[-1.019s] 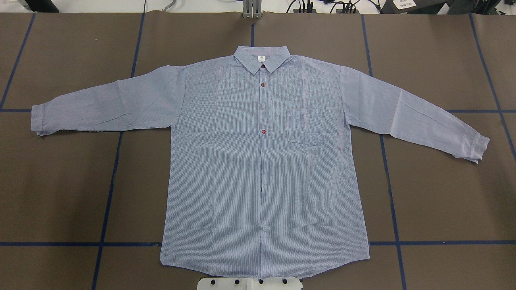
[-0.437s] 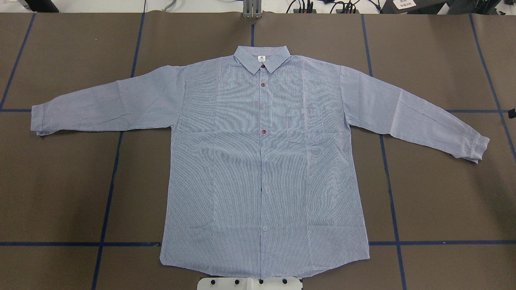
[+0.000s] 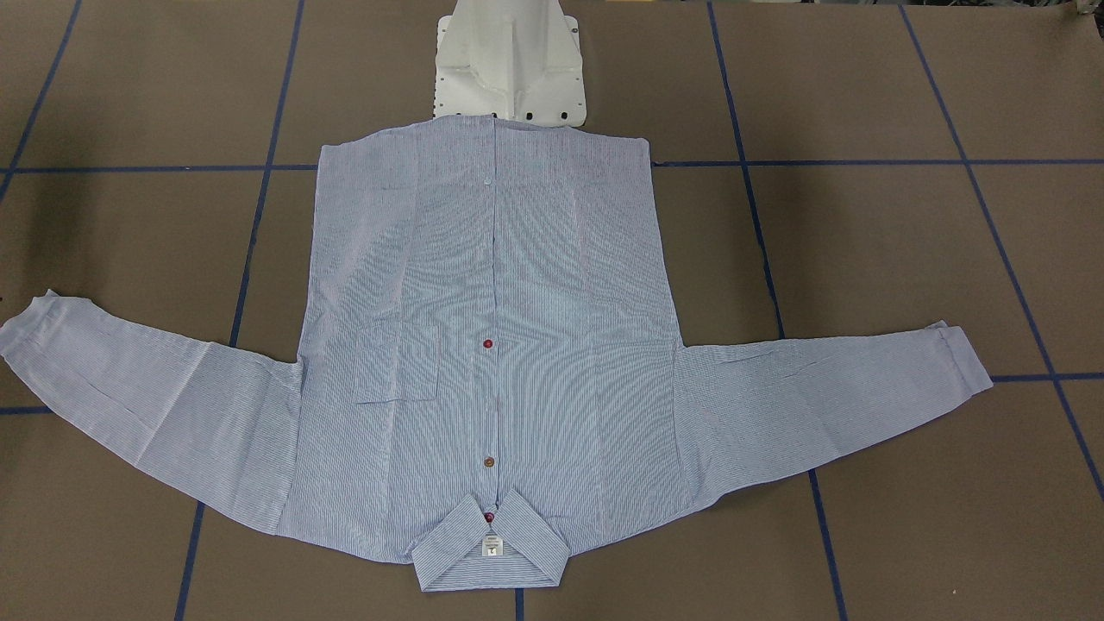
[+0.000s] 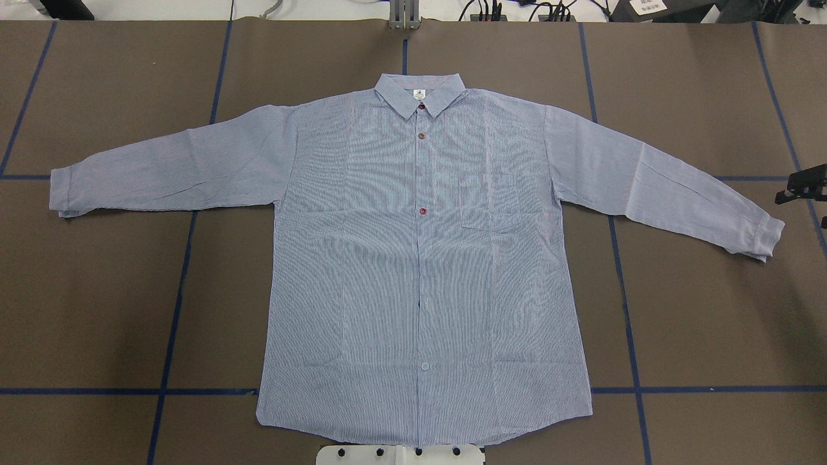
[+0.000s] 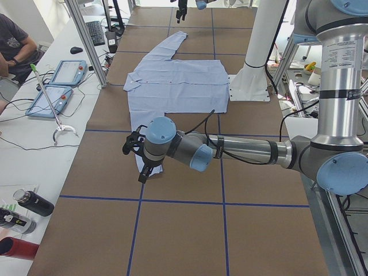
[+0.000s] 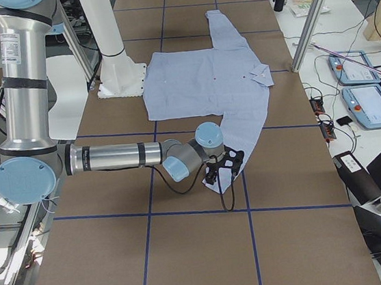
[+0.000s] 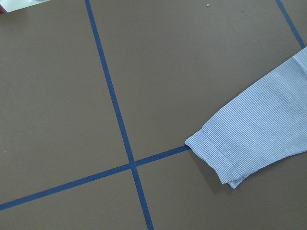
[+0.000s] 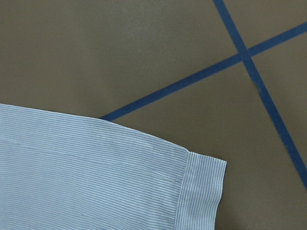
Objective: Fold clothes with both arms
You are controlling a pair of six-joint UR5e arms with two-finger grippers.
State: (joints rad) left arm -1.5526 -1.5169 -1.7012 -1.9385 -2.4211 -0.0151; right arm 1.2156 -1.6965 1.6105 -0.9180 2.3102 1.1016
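Fine-striped light blue cotton shirt (image 4: 420, 271) lies flat mid brown table (image 4: 90, 297), sleeves (image 4: 174, 168) spread, plenty of bare room at the sides. Black left gripper (image 5: 138, 160) hangs high and black right gripper (image 6: 223, 169) lower, one at each sleeve end. Fingers open or closed? Both open.

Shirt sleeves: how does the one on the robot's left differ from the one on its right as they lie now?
The left-side sleeve runs almost straight out sideways; the right-side sleeve slants back toward the robot. The right-side sleeve carries a long diagonal crease; the left-side sleeve shows only faint wrinkles. Both lie flat and unfolded on the table, spread from the shirt body.
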